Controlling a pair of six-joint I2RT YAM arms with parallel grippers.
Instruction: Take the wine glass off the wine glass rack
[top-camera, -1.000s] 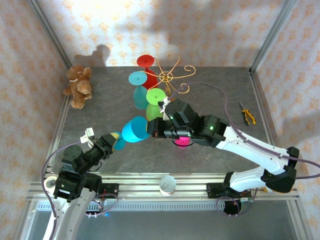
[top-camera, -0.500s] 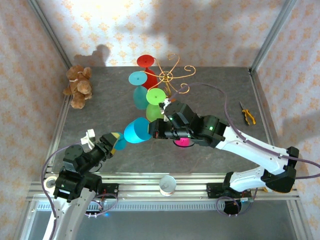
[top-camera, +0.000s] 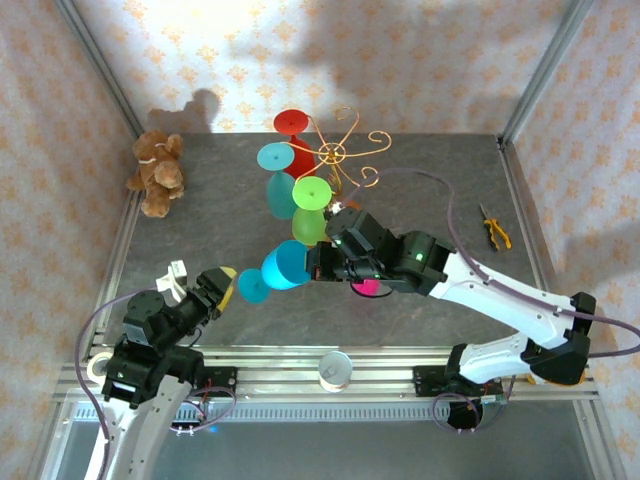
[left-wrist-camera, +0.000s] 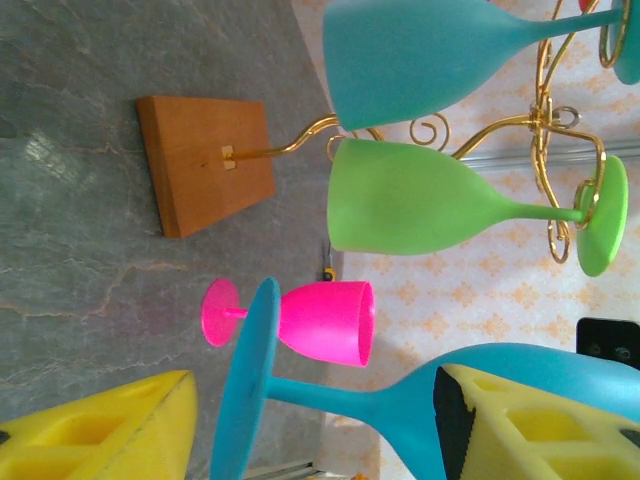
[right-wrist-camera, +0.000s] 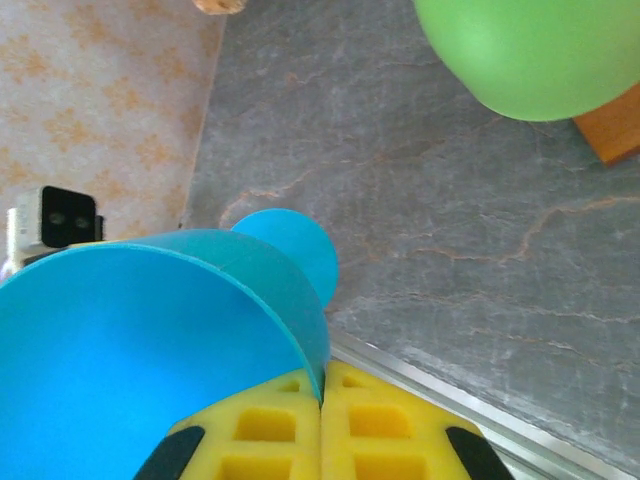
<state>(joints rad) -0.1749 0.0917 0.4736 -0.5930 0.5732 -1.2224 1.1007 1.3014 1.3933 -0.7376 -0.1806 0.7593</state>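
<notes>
While the left gripper (top-camera: 222, 288) stands open, its fingers (left-wrist-camera: 95, 435) just short of the foot, the blue glass (top-camera: 285, 265) is held roughly upright, tilted, in the air between the arms, clear of the rack (top-camera: 335, 153). Its long axis runs mostly up and down, foot toward the left gripper and bowl toward the right gripper (right-wrist-camera: 322, 385), which is clamped on the bowl's rim. Setting it down looks like the right arm's job.

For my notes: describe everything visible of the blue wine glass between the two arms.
The blue wine glass looks like opaque plastic: round bowl, thin stem, flat disc foot. It is held roughly upright, tilted, above the table. The right gripper pinches its rim; the open left gripper is just short of the foot.
</notes>
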